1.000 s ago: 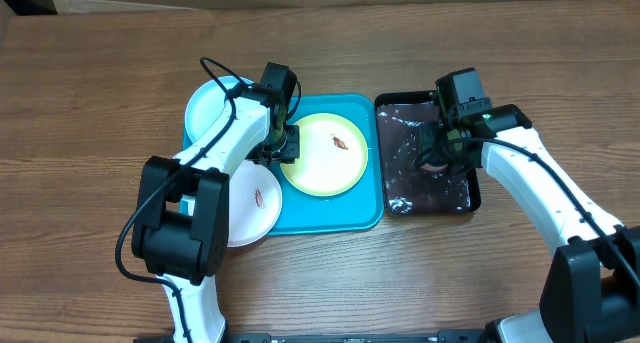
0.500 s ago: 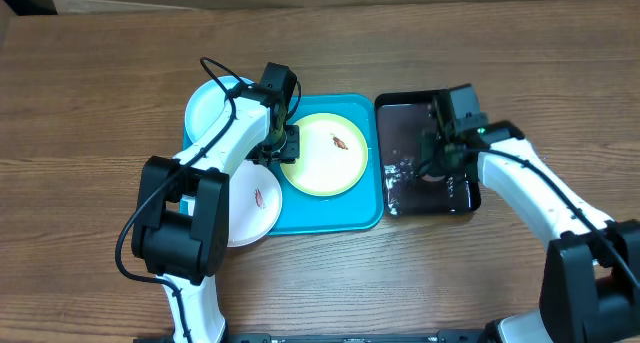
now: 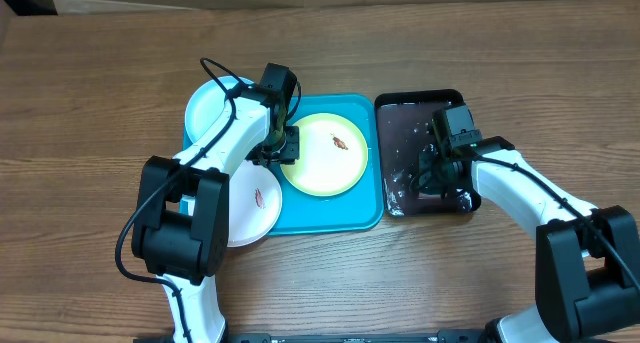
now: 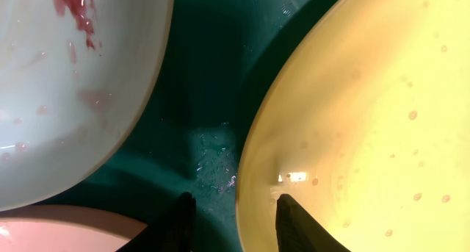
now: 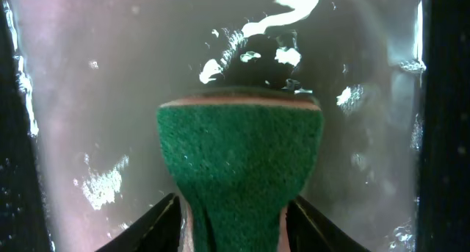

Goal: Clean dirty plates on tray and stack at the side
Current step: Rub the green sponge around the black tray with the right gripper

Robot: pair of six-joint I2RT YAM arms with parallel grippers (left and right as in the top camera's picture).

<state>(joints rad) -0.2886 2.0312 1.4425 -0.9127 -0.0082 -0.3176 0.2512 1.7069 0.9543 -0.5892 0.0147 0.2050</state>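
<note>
The yellow-green plate (image 3: 325,153) lies on the turquoise tray (image 3: 330,211), with a small smear near its middle. The light-blue plate (image 3: 208,108) overlaps the tray's far left corner. The white plate (image 3: 248,205), also smeared, overhangs the tray's left front edge. My left gripper (image 3: 283,145) points down at the yellow-green plate's left rim. In the left wrist view its fingers (image 4: 235,208) straddle that rim (image 4: 367,120), part open. My right gripper (image 3: 437,168) is opening around a green sponge (image 5: 241,164), low over the black tray.
The glossy black tray (image 3: 400,118) stands right of the turquoise tray and holds wet, foamy liquid (image 5: 95,98). In the left wrist view a pale plate with a red smear (image 4: 73,83) lies left of the bare tray floor (image 4: 205,98).
My right gripper has moved with the sponge down into the black tray. The left arm and the plates have not moved.
</note>
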